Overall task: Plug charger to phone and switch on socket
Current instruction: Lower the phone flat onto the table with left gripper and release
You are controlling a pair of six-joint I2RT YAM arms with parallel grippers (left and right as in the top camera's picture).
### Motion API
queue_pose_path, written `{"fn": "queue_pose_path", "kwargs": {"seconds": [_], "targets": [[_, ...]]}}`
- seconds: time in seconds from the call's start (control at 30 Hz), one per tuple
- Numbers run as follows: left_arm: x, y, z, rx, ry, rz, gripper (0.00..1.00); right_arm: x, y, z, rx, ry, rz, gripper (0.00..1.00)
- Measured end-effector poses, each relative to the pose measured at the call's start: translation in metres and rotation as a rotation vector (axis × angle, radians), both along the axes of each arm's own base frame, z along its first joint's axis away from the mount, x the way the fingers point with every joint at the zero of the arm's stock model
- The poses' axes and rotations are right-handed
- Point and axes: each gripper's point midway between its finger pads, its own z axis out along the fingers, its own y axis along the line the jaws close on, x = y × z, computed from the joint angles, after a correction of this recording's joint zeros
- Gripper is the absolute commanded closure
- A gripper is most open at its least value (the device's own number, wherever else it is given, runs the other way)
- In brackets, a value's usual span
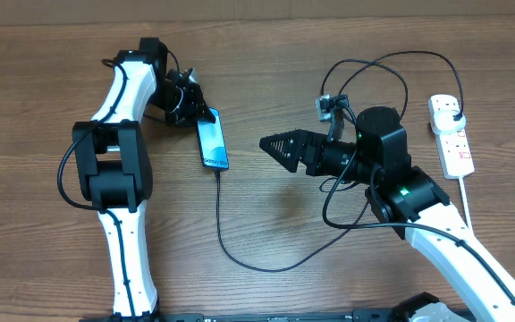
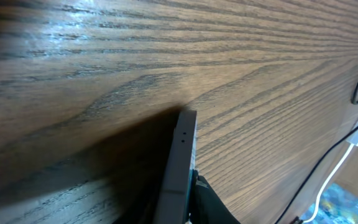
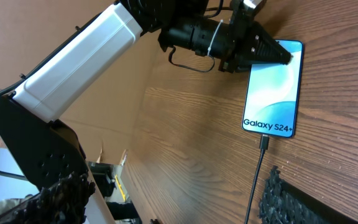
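Note:
The phone (image 1: 213, 139) lies on the table, screen up, reading "Galaxy S24"; it also shows in the right wrist view (image 3: 275, 84). My left gripper (image 1: 193, 105) is shut on its far end. The left wrist view shows the phone's dark edge (image 2: 180, 155) between the fingers. The charger cable (image 1: 240, 258) has its connector (image 3: 264, 142) in the phone's near end. It loops over the table to a black plug (image 1: 455, 114) on the white socket (image 1: 454, 148) at the right. My right gripper (image 1: 280, 148) is open and empty, a little right of the phone.
The socket's white cord (image 1: 462, 192) runs toward the front right past my right arm. Black cable loops (image 1: 374, 67) lie behind the right arm. The table's left edge, cardboard and clutter below it (image 3: 104, 180) show in the right wrist view.

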Motion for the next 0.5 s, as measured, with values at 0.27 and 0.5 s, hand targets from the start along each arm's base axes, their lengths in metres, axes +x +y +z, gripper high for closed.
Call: {"fn": "queue_pose_path", "kwargs": {"seconds": [0.27,0.5], "targets": [[0.0001,-0.0014,-0.0031,0.054,-0.009,-0.02,0.77,-0.0003,-0.0001,-0.0007,-0.002,0.003,0.0,0.1],[-0.0012,0.0028,-0.0065,0.098,-0.005,-0.025,0.7,-0.0012,-0.0008,-0.0036,-0.009,0.017,-0.002,0.1]]}}
